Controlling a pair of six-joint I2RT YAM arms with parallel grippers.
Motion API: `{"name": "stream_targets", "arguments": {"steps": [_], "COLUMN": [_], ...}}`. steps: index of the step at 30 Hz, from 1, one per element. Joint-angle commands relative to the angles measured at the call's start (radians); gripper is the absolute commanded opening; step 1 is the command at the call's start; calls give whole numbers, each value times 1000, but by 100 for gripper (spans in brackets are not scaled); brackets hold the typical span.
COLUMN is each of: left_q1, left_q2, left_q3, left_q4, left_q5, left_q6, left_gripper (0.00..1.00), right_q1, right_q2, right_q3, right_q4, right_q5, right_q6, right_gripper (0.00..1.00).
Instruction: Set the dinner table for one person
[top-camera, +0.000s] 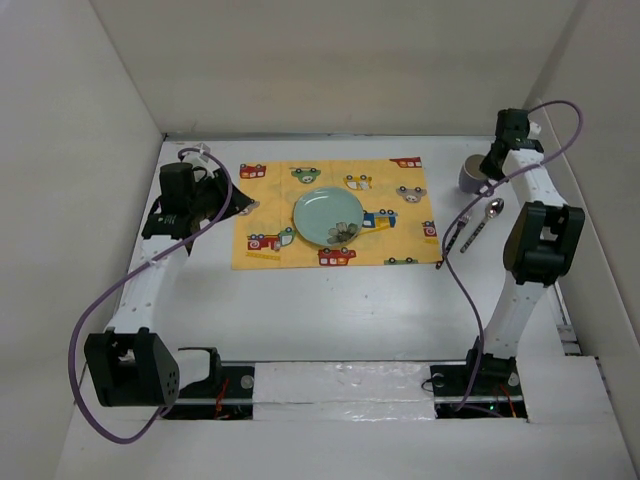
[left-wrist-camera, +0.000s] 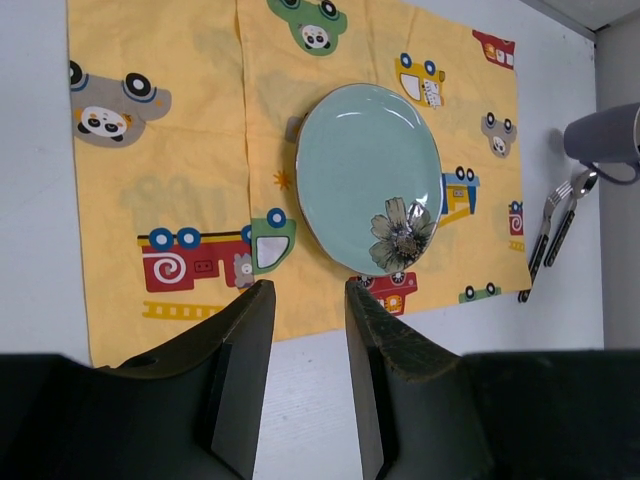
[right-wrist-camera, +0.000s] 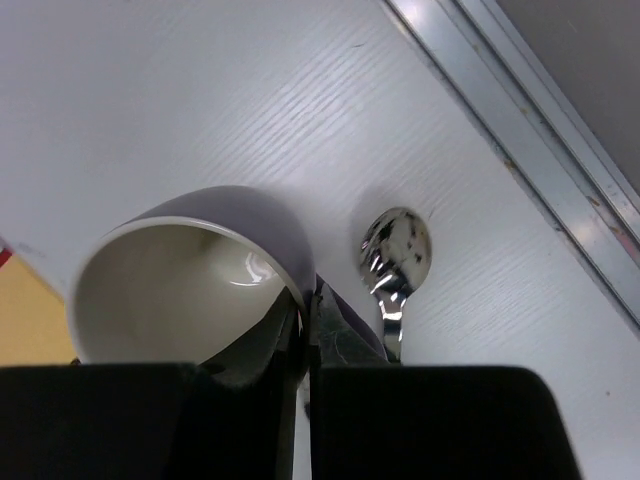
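— White table (top-camera: 330, 310) fills the overhead view. What's on it?
— Yellow cloth (top-camera: 275, 215) upper centre, teal plate (top-camera: 328, 217) in its middle. Upper right, off the cloth: purple mug (top-camera: 470, 172), with spoon (top-camera: 494, 208) and fork (top-camera: 455, 238) just below it.
— And the right gripper (right-wrist-camera: 305, 312)?
— Bottom centre of its wrist view, pinched nearly together on the mug's rim, one finger inside, one outside.
— The left gripper (left-wrist-camera: 307, 295)?
— Jaws apart, holding nothing, lower centre of its wrist view, over the cloth's lower edge.
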Motion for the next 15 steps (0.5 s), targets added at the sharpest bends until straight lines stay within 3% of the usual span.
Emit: {"name": "stream_targets", "arguments": {"steps": [1, 10, 15], "left_q1": [-1, -1, -1], "left_q2": [7, 10, -6], "left_q3": [31, 24, 12], "left_q4": [16, 21, 16], "left_q5": [17, 29, 18], "left_q6": [4, -1, 4], "left_gripper": [31, 31, 31], "right_q1": [91, 232, 242], "right_q2": [-166, 10, 104], "right_q3": [30, 294, 385], "right_q4": [205, 11, -50], "right_q5": [-13, -143, -173], "right_q6": [-59, -132, -136], "right_gripper": [0, 0, 0]}}
